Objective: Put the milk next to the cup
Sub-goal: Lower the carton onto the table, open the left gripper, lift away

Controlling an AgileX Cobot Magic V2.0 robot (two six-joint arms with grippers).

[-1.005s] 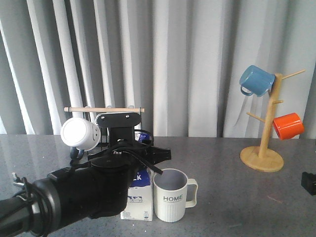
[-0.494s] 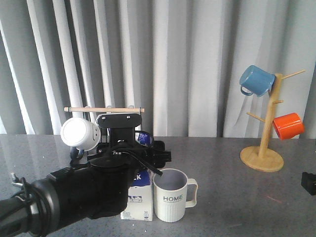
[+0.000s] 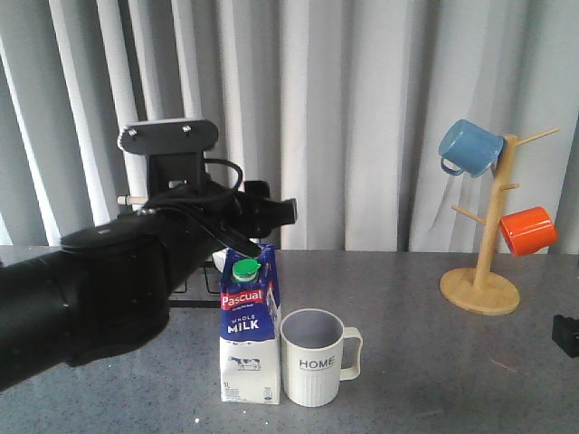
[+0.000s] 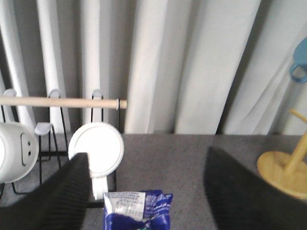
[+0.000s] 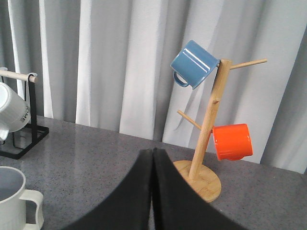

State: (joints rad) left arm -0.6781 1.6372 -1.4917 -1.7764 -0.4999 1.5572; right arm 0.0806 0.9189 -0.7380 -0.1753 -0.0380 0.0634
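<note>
The milk [image 3: 249,325], a blue and white carton with a green cap, stands upright on the grey table. Its right side is right beside the cup [image 3: 312,357], a ribbed pale mug marked HOME. My left gripper [image 3: 262,217] hovers open just above the carton's top, touching nothing. In the left wrist view the carton's folded top [image 4: 136,211] lies low between the two wide-apart fingers [image 4: 67,191]. My right gripper [image 5: 152,152] is shut on nothing, well right of the cup [image 5: 12,196].
A wooden mug tree [image 3: 479,289] at the right holds a blue mug [image 3: 470,146] and an orange mug [image 3: 527,231]. Behind the carton a black rack with a wooden bar [image 4: 62,101] carries white mugs [image 4: 96,146]. A curtain closes off the back.
My left arm has risen from around the carton to above it. The carton's label and cap, hidden before, now show. The carton and cup have not moved.
</note>
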